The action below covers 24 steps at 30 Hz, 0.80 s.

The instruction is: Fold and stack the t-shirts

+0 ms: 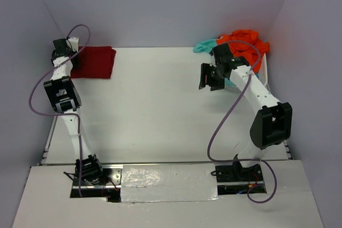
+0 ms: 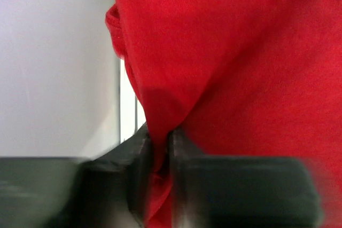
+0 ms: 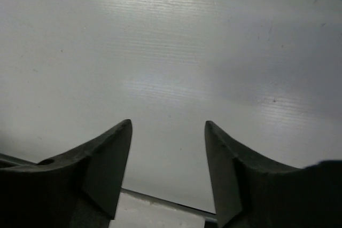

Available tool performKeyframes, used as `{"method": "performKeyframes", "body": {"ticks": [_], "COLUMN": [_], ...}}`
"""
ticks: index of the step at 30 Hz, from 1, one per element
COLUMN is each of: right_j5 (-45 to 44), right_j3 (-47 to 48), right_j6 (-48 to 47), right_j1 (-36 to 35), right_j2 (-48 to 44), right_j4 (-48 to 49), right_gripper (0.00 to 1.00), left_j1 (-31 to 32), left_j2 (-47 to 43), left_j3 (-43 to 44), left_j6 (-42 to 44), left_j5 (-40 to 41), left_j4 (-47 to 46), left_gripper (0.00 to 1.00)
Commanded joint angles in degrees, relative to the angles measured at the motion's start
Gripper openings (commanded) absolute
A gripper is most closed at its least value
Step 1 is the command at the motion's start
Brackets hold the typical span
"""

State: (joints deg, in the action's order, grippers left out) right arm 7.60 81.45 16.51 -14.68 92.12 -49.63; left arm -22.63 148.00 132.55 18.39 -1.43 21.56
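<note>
Placing step: left gripper (image 2: 159, 156) pinches a fold of the folded dark red cloth t-shirt (image 1: 96, 61), far left. Right gripper (image 3: 168, 142) spread, empty. Next, likely: release, then fetch the bright orange cloth t-shirt (image 1: 245, 44), far right.

Far left on table (image 1: 155, 116): folded shirt (image 1: 95, 62); far right: shirt pile (image 1: 243, 44) in basket (image 1: 265, 72).

Bright, even, diffuse light; faint soft shadows on table (image 1: 160, 110). Pale banded glare across it in right wrist view. Left wrist view: left fingers (image 2: 235, 185) smeared with blur, dark red shirt (image 2: 240, 52) soft-focus, shaded at the fold.
</note>
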Motion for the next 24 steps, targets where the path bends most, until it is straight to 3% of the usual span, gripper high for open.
{"method": "performKeyframes", "body": {"ticks": [1, 2, 5, 7, 10, 15, 20, 24], "right_j5": [-1.2, -2.0, -3.2, -2.8, -0.8, -9.4, -4.0, -2.6], "right_j3": [9.1, 11.7, 26.9, 32.1, 39.4, 47.2, 53.6, 52.0], "right_j6": [-1.0, -1.5, -2.2, -2.0, 1.8, 2.6, 1.8, 6.3], "right_j1": [1.1, 1.6, 5.3, 10.1, 17.2, 20.9, 21.5, 22.1], "right_j2": [2.0, 3.1, 8.0, 13.0, 19.5, 30.9, 42.4, 45.4], "right_j4": [-2.5, -3.1, -5.4, -5.9, -4.5, 0.5, 4.8, 10.0], "right_gripper": [0.67, 0.72, 0.92, 0.95, 0.94, 0.88, 0.88, 0.85], "left_j1": [-0.3, -0.3, -0.7, -1.0, -1.3, -0.7, 1.5, 3.2], "left_j2": [-4.0, -4.9, -6.8, -7.9, -11.6, -17.3, -23.7, -25.7], "left_j3": [-4.2, -6.1, -4.8, -3.0, -4.0, -4.6, -12.2, -15.6], "left_j6": [1.2, 1.2, -0.1, -2.0, -3.0, -3.2, -2.2, -2.0], "left_j5": [0.1, 0.5, 1.2, 1.2, 0.6, -1.9, -3.1, -2.7], "left_j4": [-6.0, -6.7, -6.3, -4.4, -4.8, -0.9, 2.8, 4.9], "left_gripper": [0.39, 0.59, 0.76, 0.81, 0.98, 0.99, 0.99, 0.99]}}
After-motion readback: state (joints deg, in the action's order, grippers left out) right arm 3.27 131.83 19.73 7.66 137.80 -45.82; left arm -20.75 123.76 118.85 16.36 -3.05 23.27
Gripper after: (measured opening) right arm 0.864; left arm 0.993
